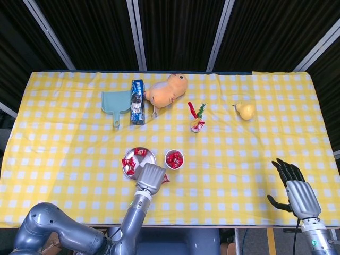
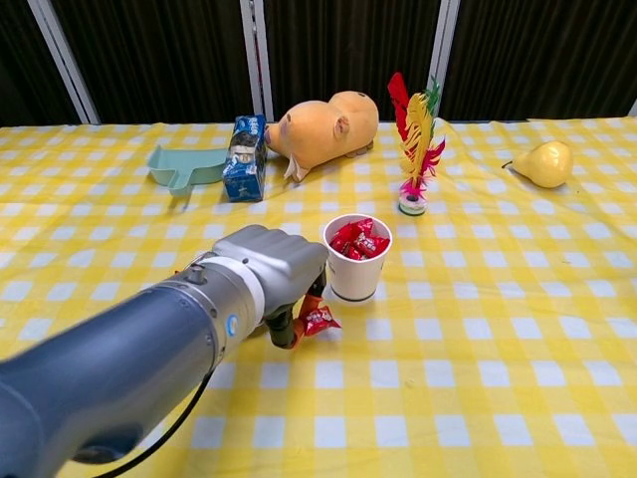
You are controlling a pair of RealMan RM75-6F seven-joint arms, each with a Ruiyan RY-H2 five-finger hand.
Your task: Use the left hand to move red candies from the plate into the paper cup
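1. Yellow-and-white checked cloth covers the tabletop (image 1: 64, 159), with dark ribbed panels and pale slanted bars behind it.
2. One round silver metal plate (image 1: 146, 155) lies near the front centre; one red wrapped candy sits at its far edge and more red wrappers (image 1: 128, 164) at its left edge, though how many I cannot tell.
3. One white paper cup (image 2: 357, 261) stands upright just right of the plate, holding several red candies.
4. One left hand (image 2: 271, 271) hangs curled over the near side of the plate, pinching a single red candy (image 2: 318, 321) beside the cup's base.
5. One right hand (image 1: 293, 186) rests at the front right, well apart, holding nothing, fingers spread.
6. Farther back: one teal plastic dustpan (image 1: 115, 103), one blue carton (image 1: 137, 101), one orange plush toy (image 1: 166, 90), one red-and-green feathered shuttlecock (image 1: 197, 118) and one yellow pear (image 1: 245, 110).
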